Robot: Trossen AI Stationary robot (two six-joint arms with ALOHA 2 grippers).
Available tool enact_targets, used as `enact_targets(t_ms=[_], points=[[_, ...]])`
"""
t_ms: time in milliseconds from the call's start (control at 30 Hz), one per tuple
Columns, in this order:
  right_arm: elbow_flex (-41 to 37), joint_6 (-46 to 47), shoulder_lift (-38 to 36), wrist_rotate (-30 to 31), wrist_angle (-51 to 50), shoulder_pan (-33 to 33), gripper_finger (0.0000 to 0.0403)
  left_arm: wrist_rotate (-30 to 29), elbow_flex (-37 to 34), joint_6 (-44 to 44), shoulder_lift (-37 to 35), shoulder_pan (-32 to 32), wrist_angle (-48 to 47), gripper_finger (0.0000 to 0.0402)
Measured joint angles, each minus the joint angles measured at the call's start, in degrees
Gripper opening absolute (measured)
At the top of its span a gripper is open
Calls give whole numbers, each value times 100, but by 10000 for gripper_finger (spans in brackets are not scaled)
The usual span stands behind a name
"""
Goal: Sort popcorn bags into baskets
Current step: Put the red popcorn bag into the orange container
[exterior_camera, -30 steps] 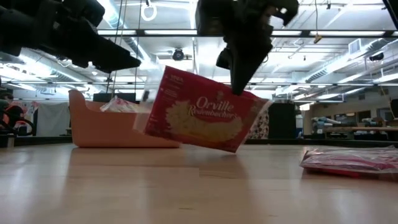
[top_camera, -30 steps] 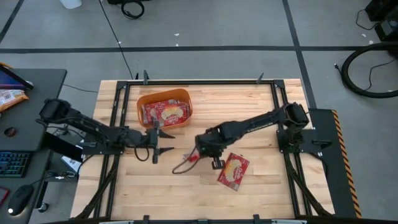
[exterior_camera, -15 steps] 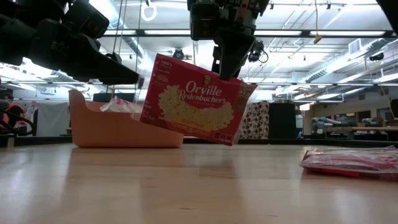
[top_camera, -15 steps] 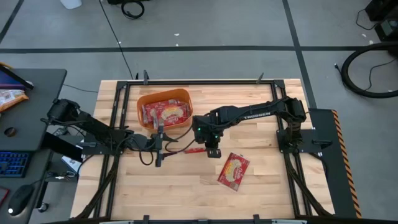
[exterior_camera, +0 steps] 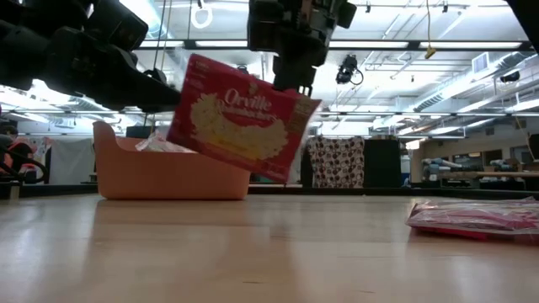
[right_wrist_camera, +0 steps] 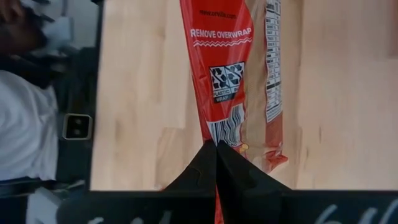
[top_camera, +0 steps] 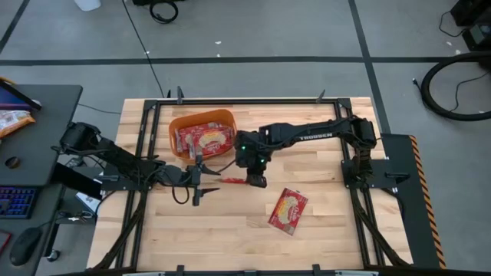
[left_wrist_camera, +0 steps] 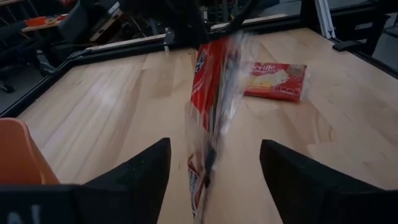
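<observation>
We've got the orange basket (top_camera: pixel 202 135) near the table's far edge with packets inside, and one more popcorn bag (top_camera: pixel 288 208) lying flat on the wood. Our right gripper (top_camera: pixel 254 180) pinches a bag (exterior_camera: pixel 240 118) by its edge, dangling beside the basket. The left gripper (top_camera: pixel 201 181) gapes around it, so we judge a thin pinch could slip or snag.

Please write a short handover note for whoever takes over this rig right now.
Right gripper: shut on a popcorn bag, which hangs clear of the table, near the orange basket.
Left gripper: open, empty, its fingers either side of the hanging bag without touching it.
Done: several bags already lie in the basket.
Left: put the held bag in the basket, then pick up the last bag lying flat on the table nearer the right arm.
</observation>
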Motion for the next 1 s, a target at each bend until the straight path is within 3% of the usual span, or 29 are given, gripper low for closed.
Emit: enact_targets(t_ms=[300, 467, 600, 767, 1000], points=[[0, 140, 0, -531, 444, -107, 4, 0, 0, 2, -2, 131, -4, 162], [0, 120, -2, -483, 577, -103, 9, 3, 0, 2, -11, 274, -10, 85], [0, -180, -19, -215, 579, -103, 35, 11, -7, 7, -11, 371, -50, 25], [89, -371, -185, 235, 509, -107, 87, -2, -7, -1, -15, 396, -7, 26], [589, -361, -744, 1538, 33, -107, 141, -494, -7, 0, -496, 373, -194, 29]])
